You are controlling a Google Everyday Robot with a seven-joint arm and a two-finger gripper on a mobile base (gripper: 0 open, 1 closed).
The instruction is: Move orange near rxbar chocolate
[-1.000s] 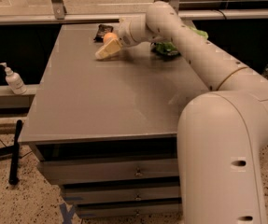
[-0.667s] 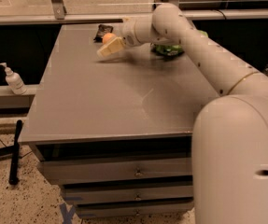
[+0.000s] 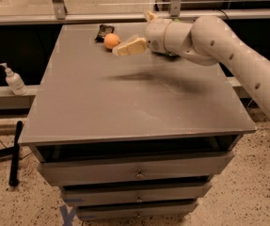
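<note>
Looks done: with orange (image 3: 111, 41) just beside rxbar chocolate (image 3: 104, 32) on far desk (image 3: 125, 112), tool (image 3: 133, 40) apart, empty, right of it; only backing off left.

Dim light, soft shadow (image 3: 144, 77) beneath end effector (image 3: 131, 36) above tabletop (image 3: 125, 112)
</note>
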